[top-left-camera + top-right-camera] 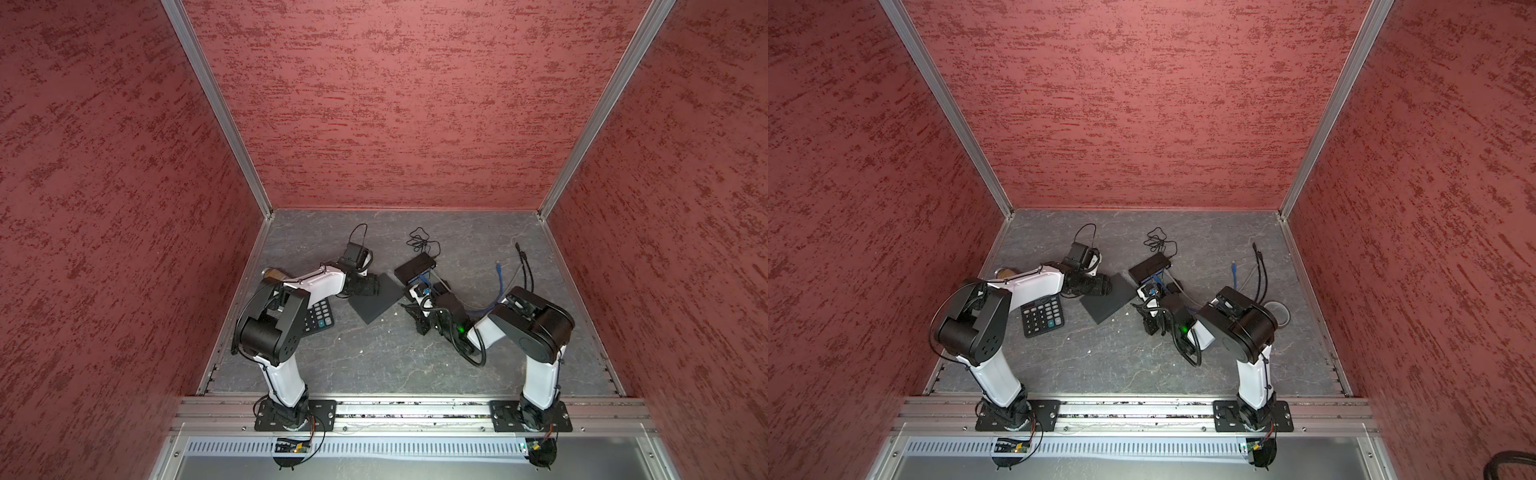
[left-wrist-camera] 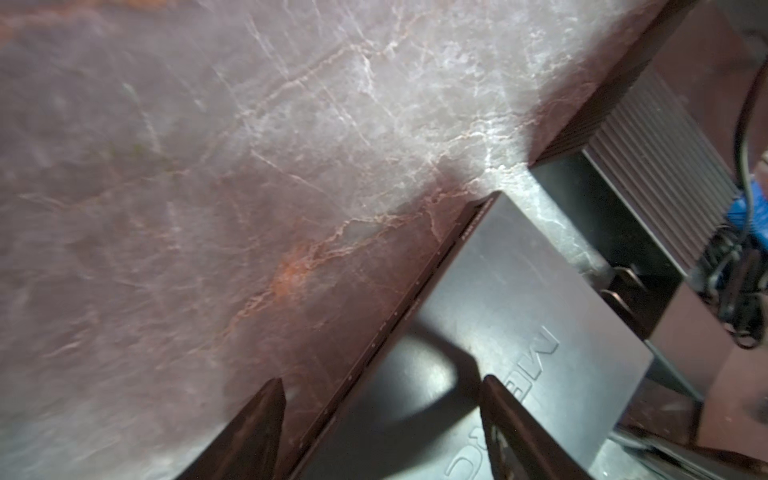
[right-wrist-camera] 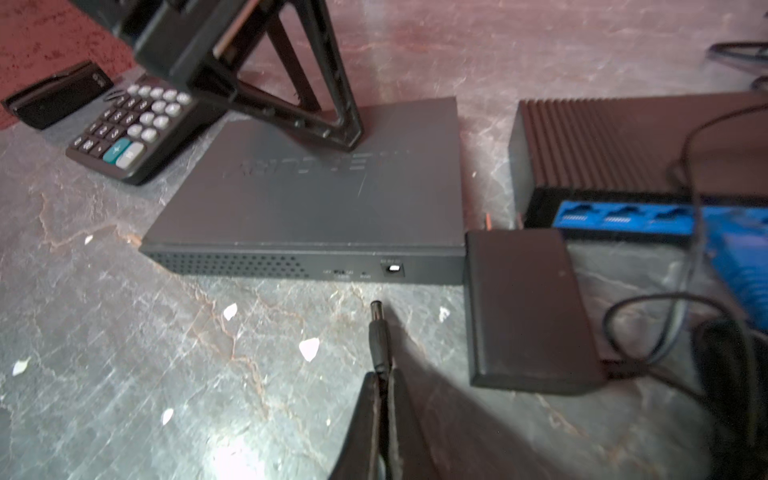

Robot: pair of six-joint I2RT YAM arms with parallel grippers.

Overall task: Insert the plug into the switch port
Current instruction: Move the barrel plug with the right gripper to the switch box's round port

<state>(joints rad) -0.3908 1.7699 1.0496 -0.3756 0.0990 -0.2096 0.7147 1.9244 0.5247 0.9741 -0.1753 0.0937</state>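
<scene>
The switch (image 1: pixel 376 298) (image 3: pixel 311 195) is a flat dark grey box lying on the stone floor. On its side face is a small pale port (image 3: pixel 392 268). My right gripper (image 3: pixel 382 376) is shut on the cord end of a black barrel plug (image 3: pixel 380 336). The plug's tip points at the port from a short gap away and slightly to one side. In a top view the right gripper (image 1: pixel 417 318) sits just off the switch's near-right edge. My left gripper (image 2: pixel 384 384) (image 3: pixel 291 83) is open, straddling the switch's far edge (image 2: pixel 415 307), one finger on its top.
A black power brick (image 3: pixel 528 311) lies against the switch's corner. Behind it is a ribbed black box with blue ports (image 3: pixel 623 145) (image 1: pixel 415 266). A calculator (image 1: pixel 318 316) (image 3: pixel 129 124) lies by the left arm. Loose cables (image 1: pixel 523 266) and a tape roll (image 1: pixel 1277 311) are at right.
</scene>
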